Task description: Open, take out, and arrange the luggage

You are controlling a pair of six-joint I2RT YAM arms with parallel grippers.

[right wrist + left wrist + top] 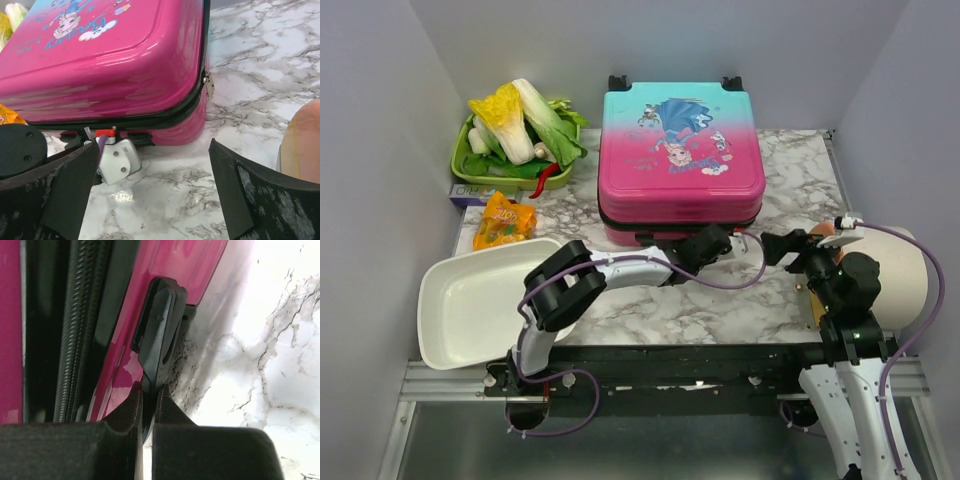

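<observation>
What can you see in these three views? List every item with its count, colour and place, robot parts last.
luggage: one, pink and teal, lying closed at back centre
green tray: one, green, back left
vegetables: several, green, white and yellow, piled in the tray
chilli: one, red, at the tray's front
snack packet: one, orange, between tray and basin
basin: one, white, near left
cylindrical container: one, cream, far right
table: one, white marble
black tab: one, on the luggage's near side
left arm: one, black and white, jaws shut on the black tab
right arm: one, black and white, near right, jaws open
</observation>
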